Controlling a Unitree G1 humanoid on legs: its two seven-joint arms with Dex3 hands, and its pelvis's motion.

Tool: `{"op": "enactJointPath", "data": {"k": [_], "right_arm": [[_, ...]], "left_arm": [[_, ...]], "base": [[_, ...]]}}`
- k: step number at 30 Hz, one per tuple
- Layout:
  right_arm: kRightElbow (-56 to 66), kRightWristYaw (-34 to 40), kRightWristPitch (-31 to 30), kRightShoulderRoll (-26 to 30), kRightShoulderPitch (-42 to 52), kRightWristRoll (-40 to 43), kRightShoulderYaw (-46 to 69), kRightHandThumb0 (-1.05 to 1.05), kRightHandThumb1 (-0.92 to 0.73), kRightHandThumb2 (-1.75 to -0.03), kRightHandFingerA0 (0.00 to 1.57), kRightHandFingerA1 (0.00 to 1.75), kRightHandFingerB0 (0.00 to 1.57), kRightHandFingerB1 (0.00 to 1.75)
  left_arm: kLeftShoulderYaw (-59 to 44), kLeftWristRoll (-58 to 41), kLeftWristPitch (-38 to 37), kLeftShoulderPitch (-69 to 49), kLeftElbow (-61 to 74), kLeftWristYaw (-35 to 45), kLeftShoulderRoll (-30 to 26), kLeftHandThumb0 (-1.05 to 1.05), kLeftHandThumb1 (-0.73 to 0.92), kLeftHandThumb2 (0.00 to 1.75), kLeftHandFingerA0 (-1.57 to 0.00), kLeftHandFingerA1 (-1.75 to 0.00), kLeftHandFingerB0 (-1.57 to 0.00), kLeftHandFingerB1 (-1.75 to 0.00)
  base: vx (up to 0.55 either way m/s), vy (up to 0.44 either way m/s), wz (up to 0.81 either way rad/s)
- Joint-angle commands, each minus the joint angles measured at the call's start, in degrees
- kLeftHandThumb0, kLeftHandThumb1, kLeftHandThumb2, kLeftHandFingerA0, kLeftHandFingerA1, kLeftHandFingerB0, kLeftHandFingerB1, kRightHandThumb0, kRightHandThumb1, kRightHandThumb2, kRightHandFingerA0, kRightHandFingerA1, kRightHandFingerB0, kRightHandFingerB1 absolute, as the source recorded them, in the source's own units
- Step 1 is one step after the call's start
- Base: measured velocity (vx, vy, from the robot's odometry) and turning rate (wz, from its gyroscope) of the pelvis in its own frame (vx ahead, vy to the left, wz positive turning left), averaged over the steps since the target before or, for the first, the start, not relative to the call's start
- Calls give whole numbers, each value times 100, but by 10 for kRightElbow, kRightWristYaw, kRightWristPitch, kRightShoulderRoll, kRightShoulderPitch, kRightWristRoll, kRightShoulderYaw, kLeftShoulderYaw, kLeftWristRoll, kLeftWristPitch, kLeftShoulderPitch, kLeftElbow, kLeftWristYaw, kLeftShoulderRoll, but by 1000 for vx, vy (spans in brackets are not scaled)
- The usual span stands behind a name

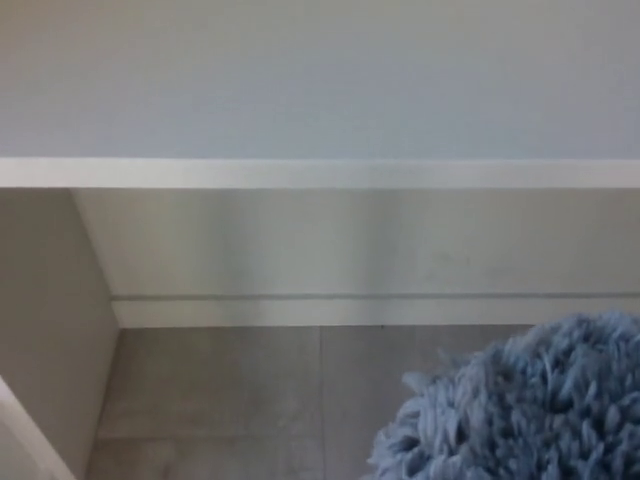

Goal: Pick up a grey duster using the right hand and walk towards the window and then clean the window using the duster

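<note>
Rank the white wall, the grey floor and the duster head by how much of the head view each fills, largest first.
1. White wall, with its ledge, fills most of the picture.
2 and 3. Grey floor and duster head look about alike; the duster is nearer the camera and cut off by the picture's edge, so no ranking.

A white desktop (300,90) spans above a grey tiled floor (230,400) and pale skirting board (300,311).

Shaggy grey-blue duster (520,405), lower right corner
</note>
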State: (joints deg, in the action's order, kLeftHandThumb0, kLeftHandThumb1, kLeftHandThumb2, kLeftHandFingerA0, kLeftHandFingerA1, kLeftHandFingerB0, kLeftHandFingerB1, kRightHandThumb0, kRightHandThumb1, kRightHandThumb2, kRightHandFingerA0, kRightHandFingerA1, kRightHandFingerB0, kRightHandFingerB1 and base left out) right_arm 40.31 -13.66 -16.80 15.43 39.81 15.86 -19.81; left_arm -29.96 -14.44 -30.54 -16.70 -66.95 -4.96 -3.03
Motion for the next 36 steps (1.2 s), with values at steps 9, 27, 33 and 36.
{"op": "enactJointPath", "data": {"k": [9, 27, 33, 36], "right_arm": [[13, -8, 10, 12, 18, 4, 3, -24, -37, -136, 104, 175, 86, 166], [26, 1, -4, 10, 24, 3, 10, -27, -37, -133, 103, 175, 86, 168], [14, -3, 5, 9, 19, -4, 7, -31, -36, -134, 105, 175, 86, 167], [18, -2, -2, 11, 10, -3, 7, -28, -40, -131, 103, 175, 83, 168]], "left_arm": [[3, -2, -45, -9, 6, 1, -1, -8, 63, 89, -112, -117, -94, -102], [0, -4, -39, 4, -10, 2, -1, -7, 65, 87, -107, -116, -92, -100], [-1, -6, -38, 6, -6, 2, 0, -7, 68, 81, -106, -119, -92, -97], [1, -3, -39, 7, -6, -2, 1, -8, 64, 89, -108, -118, -92, -98]], "base": [[236, -123, -10], [76, 114, -4], [45, -85, 0], [41, -190, -3]]}}
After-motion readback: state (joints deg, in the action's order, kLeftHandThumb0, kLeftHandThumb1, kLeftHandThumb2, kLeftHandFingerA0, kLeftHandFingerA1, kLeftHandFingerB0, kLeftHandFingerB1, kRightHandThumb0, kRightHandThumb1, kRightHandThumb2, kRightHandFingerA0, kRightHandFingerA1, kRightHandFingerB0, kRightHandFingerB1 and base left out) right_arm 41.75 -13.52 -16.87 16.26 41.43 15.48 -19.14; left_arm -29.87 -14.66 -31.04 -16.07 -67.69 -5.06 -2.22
